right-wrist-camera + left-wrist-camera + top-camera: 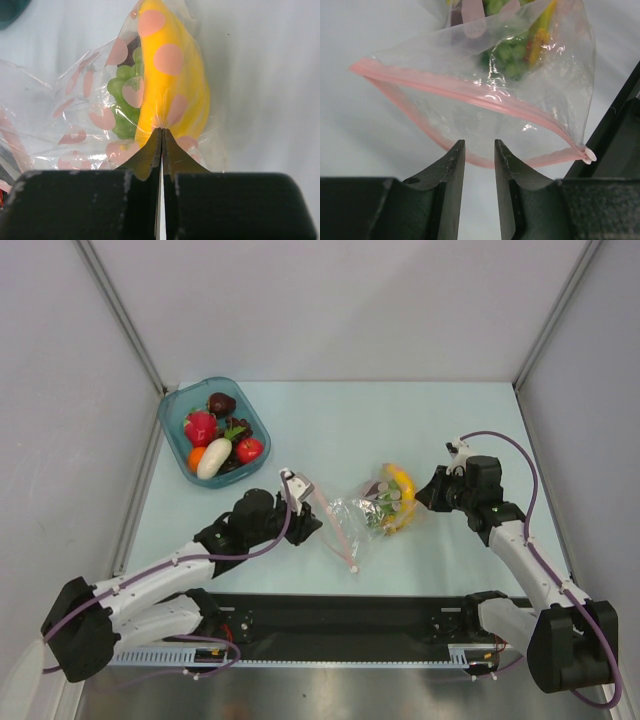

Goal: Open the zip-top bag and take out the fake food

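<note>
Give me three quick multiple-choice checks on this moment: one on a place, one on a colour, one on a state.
1. Where is the zip-top bag?
A) at the table's far right corner
B) near the middle of the table
C) against the table's far left edge

2. What colour is the bag's zip strip?
A) pinkish-red
B) blue
C) green

3. How do the right fingers stand?
A) wide apart, clear of the bag
B) closed on nothing
C) closed on the bag's plastic

Answers:
1 B: the top view shows it mid-table.
2 A: the left wrist view shows the pinkish-red strip close up.
3 C: the right wrist view shows them pressed together on plastic just below the banana.
</note>
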Controlling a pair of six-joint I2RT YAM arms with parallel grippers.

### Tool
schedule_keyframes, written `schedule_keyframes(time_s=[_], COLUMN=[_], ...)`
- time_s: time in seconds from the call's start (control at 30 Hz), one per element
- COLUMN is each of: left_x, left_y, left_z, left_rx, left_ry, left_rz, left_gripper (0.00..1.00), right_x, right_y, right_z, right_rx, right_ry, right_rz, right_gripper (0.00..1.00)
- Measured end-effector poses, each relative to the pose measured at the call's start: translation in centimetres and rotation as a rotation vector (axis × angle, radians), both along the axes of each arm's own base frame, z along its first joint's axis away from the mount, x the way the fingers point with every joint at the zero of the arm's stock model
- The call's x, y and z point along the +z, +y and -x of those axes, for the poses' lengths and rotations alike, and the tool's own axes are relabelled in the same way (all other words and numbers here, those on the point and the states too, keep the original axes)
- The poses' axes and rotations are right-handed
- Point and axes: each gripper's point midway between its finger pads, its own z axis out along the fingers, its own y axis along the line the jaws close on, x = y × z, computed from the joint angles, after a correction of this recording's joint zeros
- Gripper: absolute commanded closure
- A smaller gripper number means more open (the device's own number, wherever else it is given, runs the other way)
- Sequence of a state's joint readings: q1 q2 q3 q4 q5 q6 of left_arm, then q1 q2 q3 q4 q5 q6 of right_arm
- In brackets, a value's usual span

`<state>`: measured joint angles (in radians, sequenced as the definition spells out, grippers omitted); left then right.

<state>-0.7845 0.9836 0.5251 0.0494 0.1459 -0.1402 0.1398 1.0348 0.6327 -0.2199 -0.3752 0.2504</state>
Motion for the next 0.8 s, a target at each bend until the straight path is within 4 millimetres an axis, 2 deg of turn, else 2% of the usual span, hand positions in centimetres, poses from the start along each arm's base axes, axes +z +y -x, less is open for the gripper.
schedule_keyframes(time_s=[0.27,0.37,0.5,0.6,0.7,0.8], left_x=[-1.4,-3.1,-5.4,-6.8,-7.3,-6.9], left_y=[-2.6,-3.6,-5.1,-6.4,-8.1,-9.7], left_z=[0.0,0.0,0.0,0.0,-0.6,-1.5], left_rx=[-0.047,-0.06,-0.08,-0.099,-0.111,-0.118], left_ry=[0.006,0.005,0.01,0.015,0.012,-0.009], left_rz=[0.021,0.019,0.009,0.006,0.014,0.039], left_gripper=[0.6,0.56,0.44,0.38,0.35,0.3], right_x=[0.0,-0.1,-0.6,-1.1,-1.9,-2.4], right_y=[0.0,-0.1,-0.3,-0.4,-0.5,-0.6], right_z=[0.0,0.0,-0.1,-0.3,-0.5,-0.7], right_rx=[-0.001,-0.003,-0.017,-0.027,-0.037,-0.041], right_ry=[0.001,0.005,0.019,0.035,0.058,0.073], right_rz=[0.0,0.003,0.012,0.018,0.024,0.029], right_gripper=[1.0,1.0,1.0,1.0,1.0,1.0])
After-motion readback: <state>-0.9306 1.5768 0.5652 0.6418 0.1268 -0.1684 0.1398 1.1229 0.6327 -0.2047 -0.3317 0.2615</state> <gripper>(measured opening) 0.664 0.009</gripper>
